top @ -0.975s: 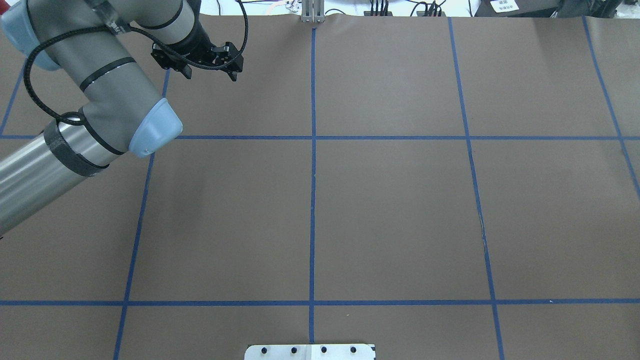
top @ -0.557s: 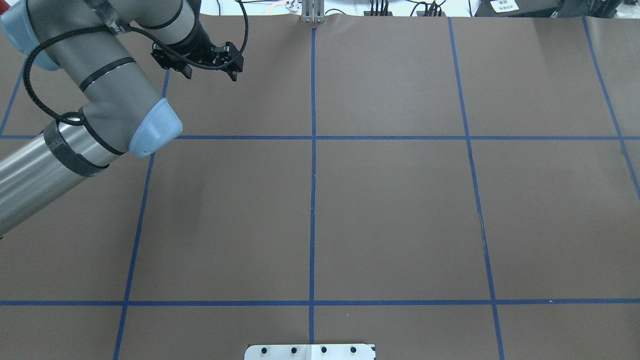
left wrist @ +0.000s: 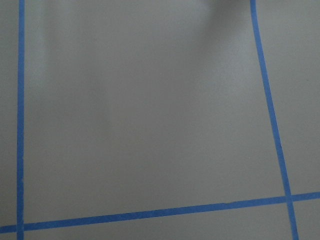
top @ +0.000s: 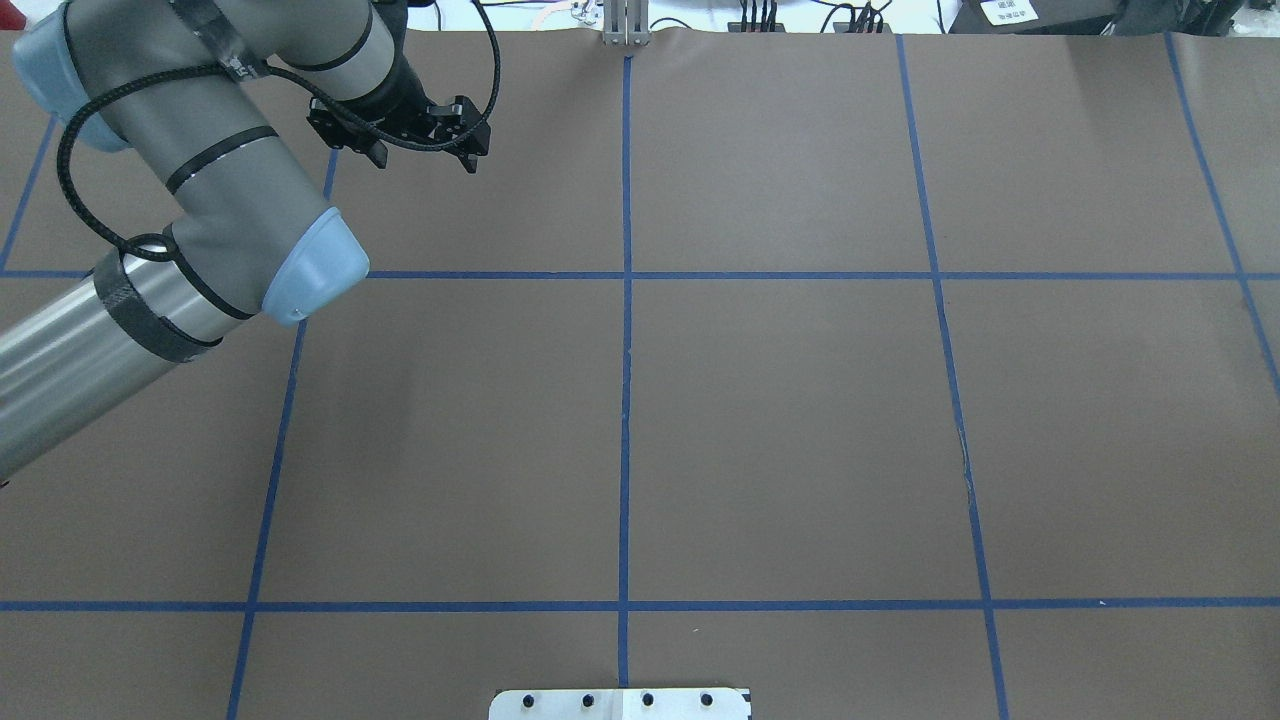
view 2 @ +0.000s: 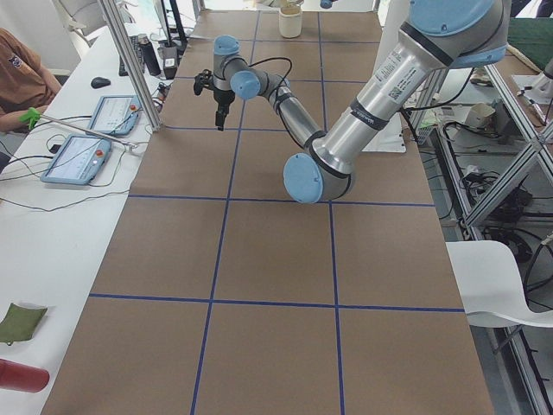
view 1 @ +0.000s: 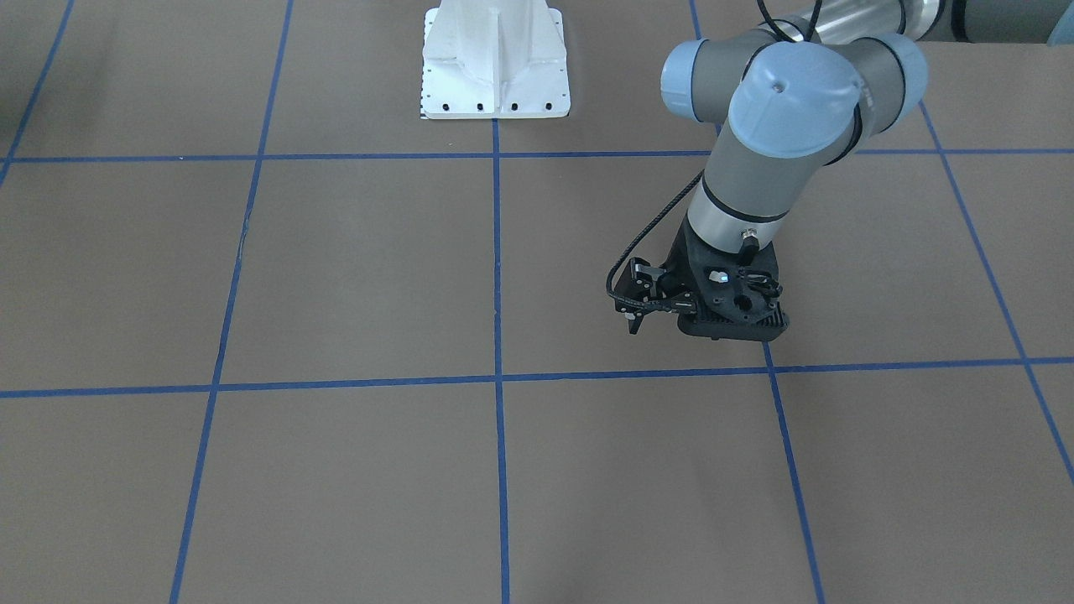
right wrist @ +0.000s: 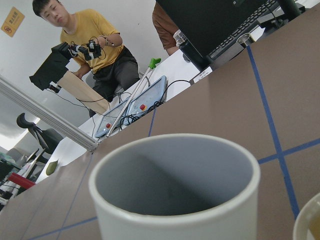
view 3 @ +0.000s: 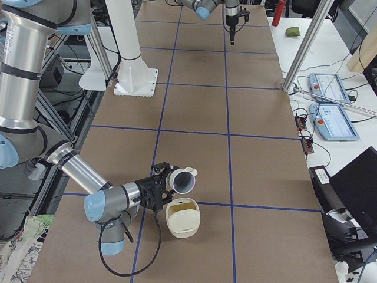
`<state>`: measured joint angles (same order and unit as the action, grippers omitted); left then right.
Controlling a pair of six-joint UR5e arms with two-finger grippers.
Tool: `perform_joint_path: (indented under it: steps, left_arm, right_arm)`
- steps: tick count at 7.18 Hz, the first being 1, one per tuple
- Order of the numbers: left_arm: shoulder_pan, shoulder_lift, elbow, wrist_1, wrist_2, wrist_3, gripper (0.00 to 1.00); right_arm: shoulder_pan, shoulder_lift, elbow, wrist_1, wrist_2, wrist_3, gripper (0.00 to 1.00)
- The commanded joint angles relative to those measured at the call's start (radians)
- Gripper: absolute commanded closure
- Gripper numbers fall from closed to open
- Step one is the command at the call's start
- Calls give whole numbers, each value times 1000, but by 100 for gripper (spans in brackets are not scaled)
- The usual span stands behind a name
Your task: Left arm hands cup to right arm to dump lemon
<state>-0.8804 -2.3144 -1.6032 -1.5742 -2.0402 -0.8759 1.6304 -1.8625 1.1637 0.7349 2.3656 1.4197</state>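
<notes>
You are looking at a table under a matt brown paper-like cover [top: 800,420], smooth and dull, crossed by strips of faintly shiny blue tape [top: 626,400]. The left arm [top: 230,180] has shells that look like matt grey painted metal. Its joint caps [top: 320,262] look like smooth pale blue plastic with a soft sheen, and its lower tube [top: 50,370] is bare, bright metal. The black braided cable [view 1: 654,225] looks woven and rough. The white cylindrical mug [right wrist: 175,200] has a smooth, glazed-looking rim and a duller grey inside. The white pedestal [view 1: 495,59] reads as smooth painted metal, and the slanted post [view 3: 307,44] as bare satin aluminium.
</notes>
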Motion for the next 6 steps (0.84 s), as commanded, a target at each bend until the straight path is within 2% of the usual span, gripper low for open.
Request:
perform_joint_path:
  steps: [1, 2, 4, 5, 6]
  left_arm:
    - [1, 4, 0, -1, 0, 0, 0]
    - [1, 7, 3, -4, -2, 0, 0]
    - [1, 9, 8, -7, -6, 0, 0]
    - [1, 18, 3, -7, -11, 0, 0]
    - [1, 18, 3, -7, -15, 0, 0]
  right_arm:
    - [0, 5, 63, -151, 4, -280, 80]
    - [0, -1, 132, -234, 3, -350, 80]
    - [0, 9, 294, -416, 3, -358, 80]
    - [-7, 25, 376, -556, 1, -434, 80]
    - [-10, 46, 468, -748, -12, -570, 80]
